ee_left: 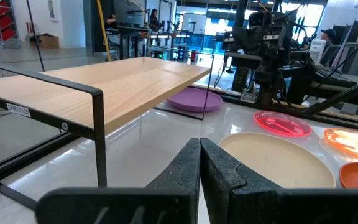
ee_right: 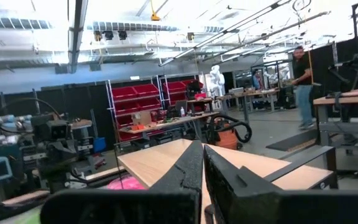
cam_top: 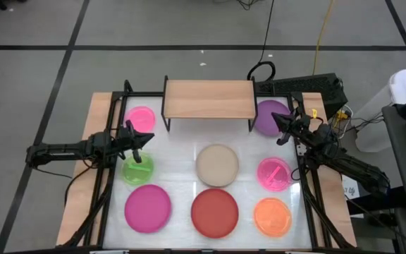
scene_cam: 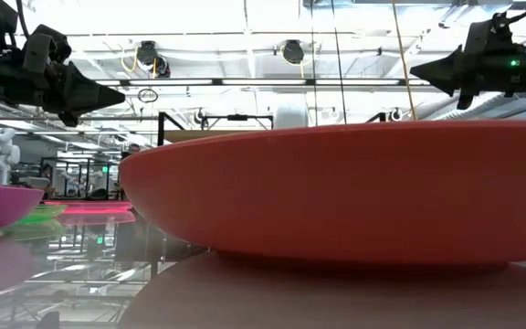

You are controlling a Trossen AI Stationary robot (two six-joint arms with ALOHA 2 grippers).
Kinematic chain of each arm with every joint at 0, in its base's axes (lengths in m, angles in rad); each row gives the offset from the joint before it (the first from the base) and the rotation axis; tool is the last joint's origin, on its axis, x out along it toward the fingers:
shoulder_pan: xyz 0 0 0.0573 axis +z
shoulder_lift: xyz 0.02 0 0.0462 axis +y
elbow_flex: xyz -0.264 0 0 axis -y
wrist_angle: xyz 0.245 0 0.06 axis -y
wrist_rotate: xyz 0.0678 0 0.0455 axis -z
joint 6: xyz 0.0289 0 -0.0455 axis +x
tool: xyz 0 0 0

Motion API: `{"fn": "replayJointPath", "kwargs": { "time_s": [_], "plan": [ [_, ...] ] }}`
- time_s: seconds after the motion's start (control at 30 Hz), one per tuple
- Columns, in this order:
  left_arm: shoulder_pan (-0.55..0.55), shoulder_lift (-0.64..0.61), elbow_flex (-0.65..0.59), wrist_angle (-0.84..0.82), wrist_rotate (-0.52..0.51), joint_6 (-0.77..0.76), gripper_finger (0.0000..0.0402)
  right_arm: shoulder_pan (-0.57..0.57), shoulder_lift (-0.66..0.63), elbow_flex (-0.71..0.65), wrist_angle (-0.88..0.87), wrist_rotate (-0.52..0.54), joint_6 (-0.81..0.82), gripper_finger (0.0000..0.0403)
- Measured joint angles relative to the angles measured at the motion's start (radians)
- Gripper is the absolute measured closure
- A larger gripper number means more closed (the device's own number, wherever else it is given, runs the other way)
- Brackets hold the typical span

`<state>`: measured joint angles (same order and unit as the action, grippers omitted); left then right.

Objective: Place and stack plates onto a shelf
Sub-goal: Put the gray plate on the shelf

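High view: I see shelf (cam_top: pixel 208 99) bare; low view blocked by red plate (scene_cam: pixel 354 187) | L gripper (ee_left: pixel 199 163) & R gripper (ee_right: pixel 202 163): fingers pressed together, holding nothing.

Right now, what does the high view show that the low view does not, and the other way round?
Only the high view shows the whole layout: the bare shelf, the beige plate, the purple plate and the orange plate.

Only the low view shows the room beyond the table, with ceiling lights, and the red plate edge-on, filling most of the picture.

Both show the red plate, the magenta plate, and the left tool and right tool shut above the table, holding nothing.
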<state>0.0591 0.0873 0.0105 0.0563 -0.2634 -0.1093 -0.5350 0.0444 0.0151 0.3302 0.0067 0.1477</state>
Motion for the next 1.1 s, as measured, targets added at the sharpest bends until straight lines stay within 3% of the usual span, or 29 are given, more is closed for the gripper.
{"fn": "replayJointPath", "kwargs": {
  "time_s": [0.53, 0.8, 1.1],
  "plan": [
    [0.0, 0.0, 0.0, 0.0, 0.0, 0.0, 0.0389, 0.0, 0.037, 0.038, -0.006, -0.023, -0.105, 0.0384],
    [0.0, 0.0, 0.0, 0.0, 0.0, 0.0, 0.0389, 0.0, 0.226, 0.1, 0.019, -0.104, -0.115, 0.034],
    [0.0, 0.0, 0.0, 0.0, 0.0, 0.0, 0.0389, 0.002, 0.471, 0.107, 0.274, -0.22, -0.132, 0.0305]
  ]
}}
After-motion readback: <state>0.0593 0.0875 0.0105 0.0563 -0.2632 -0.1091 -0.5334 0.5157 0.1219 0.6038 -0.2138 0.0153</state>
